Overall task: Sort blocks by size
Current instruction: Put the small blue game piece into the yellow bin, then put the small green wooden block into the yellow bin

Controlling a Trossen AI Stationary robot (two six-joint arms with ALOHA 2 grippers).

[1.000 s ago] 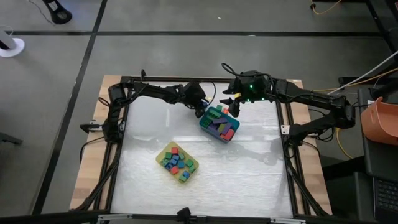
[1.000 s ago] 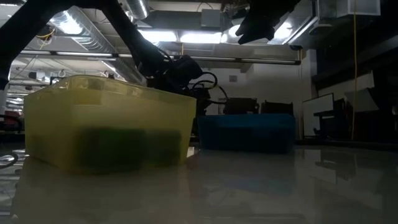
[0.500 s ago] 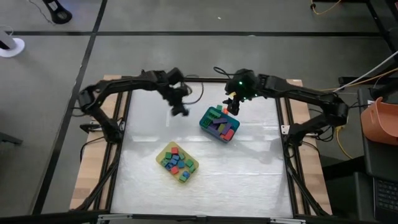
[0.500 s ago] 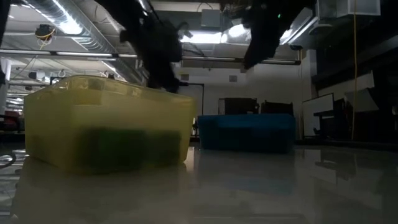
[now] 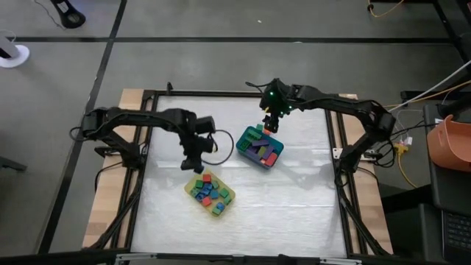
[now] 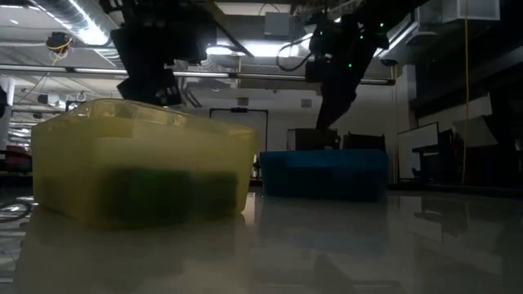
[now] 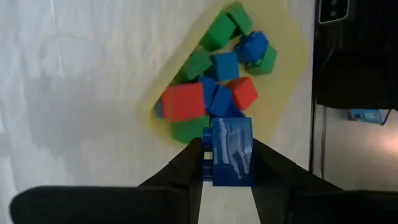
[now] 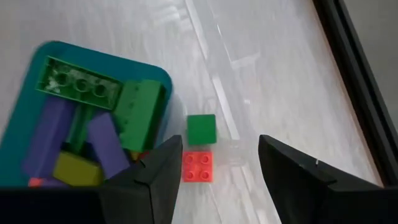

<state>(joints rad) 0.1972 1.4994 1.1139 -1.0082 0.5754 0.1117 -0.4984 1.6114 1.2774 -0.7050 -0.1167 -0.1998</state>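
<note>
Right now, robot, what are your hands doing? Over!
Left gripper holds a blue block above the yellow tray. Right gripper open above a red block beside the teal tray. Nothing blocking.

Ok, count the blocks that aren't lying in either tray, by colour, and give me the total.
Green: 1, the green block on the table beside the teal tray.
Red: 1, the red block on the table right next to it.
Blue: 1, the blue block in the jaws of the left gripper, above the yellow tray.
Total: 3
</note>
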